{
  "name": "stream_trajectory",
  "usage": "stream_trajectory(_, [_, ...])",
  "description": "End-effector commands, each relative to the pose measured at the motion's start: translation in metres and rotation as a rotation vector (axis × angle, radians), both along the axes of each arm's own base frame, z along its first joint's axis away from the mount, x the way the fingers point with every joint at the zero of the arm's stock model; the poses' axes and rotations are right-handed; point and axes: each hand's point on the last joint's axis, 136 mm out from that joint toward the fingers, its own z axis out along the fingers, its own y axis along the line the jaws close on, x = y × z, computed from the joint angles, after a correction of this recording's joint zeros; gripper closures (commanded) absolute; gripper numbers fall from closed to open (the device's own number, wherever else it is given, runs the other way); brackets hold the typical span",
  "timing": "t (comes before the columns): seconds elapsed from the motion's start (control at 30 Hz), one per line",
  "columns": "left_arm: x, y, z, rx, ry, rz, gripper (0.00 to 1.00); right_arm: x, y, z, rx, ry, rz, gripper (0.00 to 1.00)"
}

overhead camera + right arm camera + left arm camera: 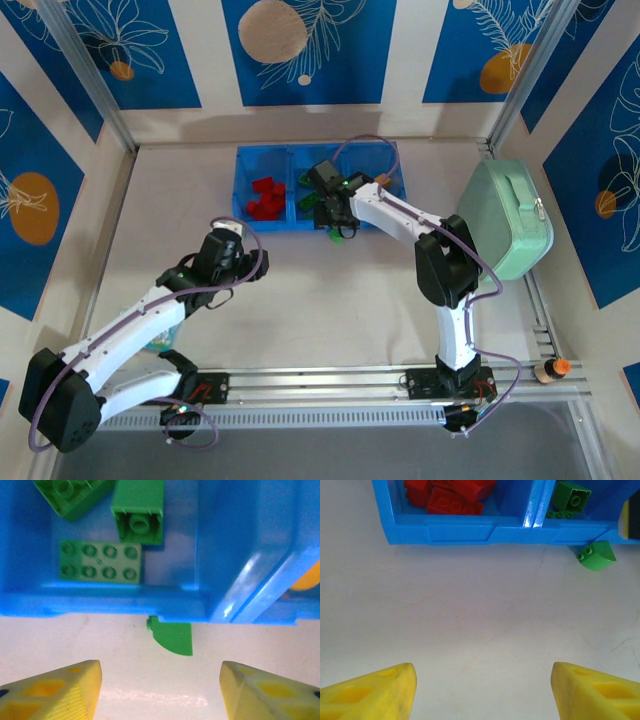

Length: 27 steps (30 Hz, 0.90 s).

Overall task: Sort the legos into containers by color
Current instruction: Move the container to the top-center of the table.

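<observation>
The blue three-compartment tray (238, 190) stands at the back of the table. Red legos (265, 198) lie in its left compartment, green legos (100, 562) in the middle one, and an orange lego (307, 580) shows in the right one. A curved green lego (175, 637) lies on the table against the tray's front wall (125, 602). My right gripper (160, 690) hovers just in front of it, open, with nothing between the fingers. My left gripper (482, 690) is open over bare table, well short of the tray (460, 530), with the curved green lego (596, 556) at its far right.
A mint-green case with a handle (505, 220) sits at the right edge of the table. A small bottle with an orange cap (550, 370) lies by the near rail (330, 385). A pale blue packet (165, 335) peeks out under the left arm.
</observation>
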Motion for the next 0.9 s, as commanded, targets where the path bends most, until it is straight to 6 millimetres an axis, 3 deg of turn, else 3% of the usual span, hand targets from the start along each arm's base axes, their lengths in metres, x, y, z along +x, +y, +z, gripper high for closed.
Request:
stream_trajectory(0.0, [-0.004,0.003,-0.003,-0.014,0.010,0.008,0.29,-0.005,0.004,-0.007,0.042,0.004,-0.011,0.37])
stream_trajectory(0.5, [-0.008,0.007,-0.007,-0.006,0.020,0.015,0.29,0.010,-0.004,-0.063,0.002,0.095,-0.051,0.43])
stream_trajectory(0.87, [-0.006,0.006,-0.003,-0.003,0.011,0.014,0.29,0.018,0.000,-0.081,-0.011,0.109,-0.053,0.55])
